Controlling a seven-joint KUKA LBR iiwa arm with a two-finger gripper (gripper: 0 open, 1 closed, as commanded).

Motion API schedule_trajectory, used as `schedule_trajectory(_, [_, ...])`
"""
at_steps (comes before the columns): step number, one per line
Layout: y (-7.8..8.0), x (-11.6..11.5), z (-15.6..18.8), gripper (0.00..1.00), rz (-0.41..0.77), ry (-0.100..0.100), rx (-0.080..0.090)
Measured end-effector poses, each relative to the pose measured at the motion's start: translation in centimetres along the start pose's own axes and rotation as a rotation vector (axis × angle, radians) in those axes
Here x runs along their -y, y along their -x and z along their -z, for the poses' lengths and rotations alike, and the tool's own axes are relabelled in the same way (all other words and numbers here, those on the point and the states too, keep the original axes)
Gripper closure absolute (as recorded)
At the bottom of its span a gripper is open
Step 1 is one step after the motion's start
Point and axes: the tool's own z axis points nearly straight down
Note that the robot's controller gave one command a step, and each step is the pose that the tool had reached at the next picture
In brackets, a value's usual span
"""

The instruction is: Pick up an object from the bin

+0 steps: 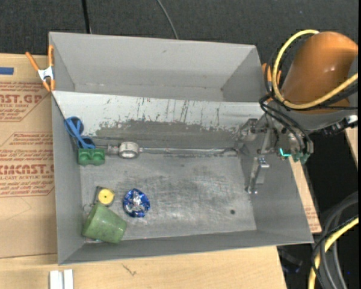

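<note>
Wrist: rounded orange cover (pixel 322 65), glossy. Round it loop yellow cables (pixel 281 56), with black cables (pixel 277 110) alongside. The pincer (pixel 253 185): slim grey metal, small teal light (pixel 284 153) above.

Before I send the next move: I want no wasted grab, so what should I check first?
1. Hand inside the bin, near its right wall: ok.
2. A thing beneath the hand: not ok, bare floor.
3. Things to pick: ok, green cup, blue shiny ball and yellow disc at front left.
4. Floor between the hand and them bare: ok.
5. Hand clear of the right wall: cannot tell.
</note>
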Motion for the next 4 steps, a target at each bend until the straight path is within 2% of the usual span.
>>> schedule_trajectory(1, [-4.5, -5.1, -9.2, 0.0, 0.208, 0.002, -0.001])
schedule_trajectory(2, [-4.8, -10.7, -12.9, 0.0, 0.22, 0.003, 0.002])
schedule_trajectory(3, [-1.0, -18.6, -16.0, 0.0, 0.331, 0.003, 0.008])
schedule_trajectory(4, [-3.5, -24.4, -17.0, 0.0, 0.444, 0.0, 0.017])
